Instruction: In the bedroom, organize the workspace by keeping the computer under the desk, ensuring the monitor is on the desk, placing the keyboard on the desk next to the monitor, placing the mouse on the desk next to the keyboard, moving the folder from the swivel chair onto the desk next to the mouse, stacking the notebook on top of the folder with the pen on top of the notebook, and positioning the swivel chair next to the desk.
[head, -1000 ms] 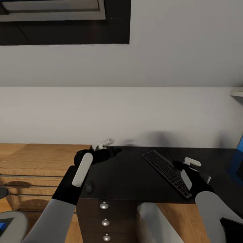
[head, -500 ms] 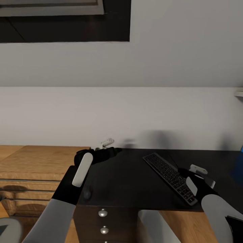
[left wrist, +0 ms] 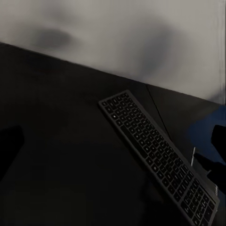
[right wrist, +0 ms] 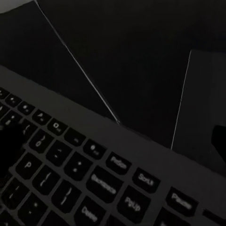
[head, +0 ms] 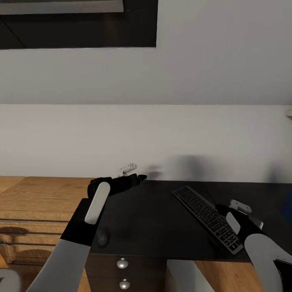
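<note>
Keyboard step — the right gripper (head: 243,211), lower right, hangs just beside the keyboard (head: 207,217) on the desk (head: 154,219), its spread unclear; next, probably nudging it square.

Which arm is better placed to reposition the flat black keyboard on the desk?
Right. The right gripper sits at the near end of the flat black keyboard; its wrist view shows keys close up. The left gripper hovers off by the long black desk's far left edge.

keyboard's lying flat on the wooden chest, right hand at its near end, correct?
Not quite. The flat black keyboard with dark-grey keys lies on the long black desk, not on the wooden chest, which stands beside the desk. The head view shows this. The right hand is at its near end, as you say.
</note>
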